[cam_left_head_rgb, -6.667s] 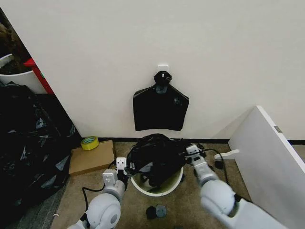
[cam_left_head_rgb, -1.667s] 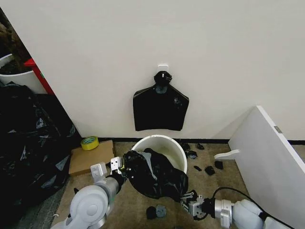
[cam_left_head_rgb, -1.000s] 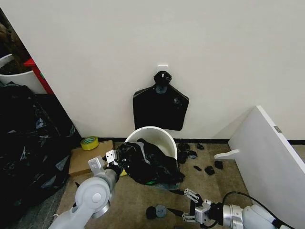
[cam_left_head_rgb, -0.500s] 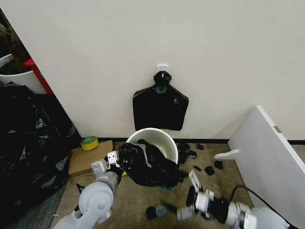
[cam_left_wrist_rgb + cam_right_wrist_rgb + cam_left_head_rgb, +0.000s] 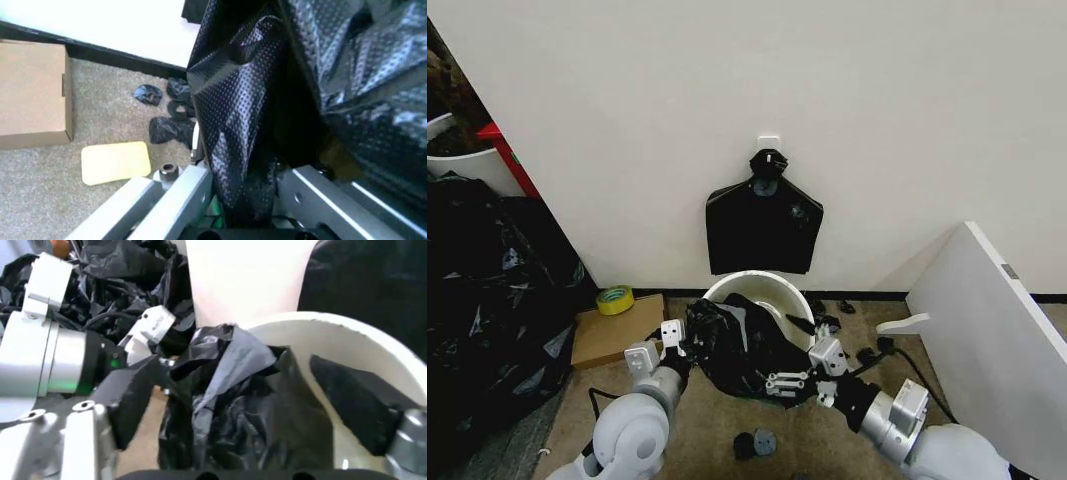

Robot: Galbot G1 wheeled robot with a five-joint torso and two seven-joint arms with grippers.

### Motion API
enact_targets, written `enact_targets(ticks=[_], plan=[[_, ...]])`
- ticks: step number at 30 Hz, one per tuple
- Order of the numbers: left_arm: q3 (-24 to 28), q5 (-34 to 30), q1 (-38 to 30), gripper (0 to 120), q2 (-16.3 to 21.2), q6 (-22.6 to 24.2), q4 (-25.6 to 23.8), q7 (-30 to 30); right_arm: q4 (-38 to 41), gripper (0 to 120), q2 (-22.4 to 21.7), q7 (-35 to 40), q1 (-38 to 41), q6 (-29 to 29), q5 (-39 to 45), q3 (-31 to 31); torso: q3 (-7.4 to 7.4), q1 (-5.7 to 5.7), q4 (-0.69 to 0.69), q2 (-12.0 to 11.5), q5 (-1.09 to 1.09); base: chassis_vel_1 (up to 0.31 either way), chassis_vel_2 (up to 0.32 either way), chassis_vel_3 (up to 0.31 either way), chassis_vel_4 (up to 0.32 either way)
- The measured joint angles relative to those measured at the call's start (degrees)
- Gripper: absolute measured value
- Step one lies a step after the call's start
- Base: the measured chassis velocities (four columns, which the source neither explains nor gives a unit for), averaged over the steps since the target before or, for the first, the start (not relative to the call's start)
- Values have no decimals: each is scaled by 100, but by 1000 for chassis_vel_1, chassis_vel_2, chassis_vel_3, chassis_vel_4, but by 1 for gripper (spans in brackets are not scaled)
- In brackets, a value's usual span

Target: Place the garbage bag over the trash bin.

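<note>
Since half a second ago our right gripper (image 5: pixel 793 384) has swung up from the floor; its fingers are spread wide against the near side of the garbage bag (image 5: pixel 742 345). Our left gripper (image 5: pixel 677 338) pinches the bag's left edge. Bag drapes over the trash bin (image 5: pixel 772 290) front rim; far rim bare, wall close behind.

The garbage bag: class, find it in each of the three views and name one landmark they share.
Head view: the garbage bag drapes over the near rim of the trash bin.
Left wrist view: it hangs from the left tool.
Right wrist view: crumpled mid-frame, bin behind.
Shared landmark: the white wall.
</note>
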Motion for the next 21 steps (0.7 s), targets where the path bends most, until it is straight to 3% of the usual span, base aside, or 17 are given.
enact_targets(ticks=[6, 11, 16, 19, 20, 21], plan=[[33, -3, -20, 1, -5, 19, -2, 10, -19, 62, 87, 3, -50, -138, 75, -83, 0, 0, 0, 0, 0, 0, 0, 0, 0], [55, -5, -38, 1, 20, 38, -11, 25, -64, 57, 158, 100, -55, -311, 250, -98, 0, 0, 0, 0, 0, 0, 0, 0, 0], [65, -5, -47, 1, 30, 56, -27, 44, -48, 37, 193, 179, -29, -500, 431, -101, 0, 0, 1, 0, 0, 0, 0, 0, 0], [65, -5, -47, 1, 30, 56, -27, 44, -48, 37, 193, 179, -29, -500, 431, -101, 0, 0, 1, 0, 0, 0, 0, 0, 0], [77, -6, -48, 1, 22, 65, -59, 75, -89, 29, 236, 223, -33, -580, 498, -123, 0, 0, 0, 0, 0, 0, 0, 0, 0], [82, -1, -48, 1, 13, 68, -60, 89, -96, 29, 251, 232, -34, -591, 526, -130, 0, 0, 0, 0, 0, 0, 0, 0, 0]])
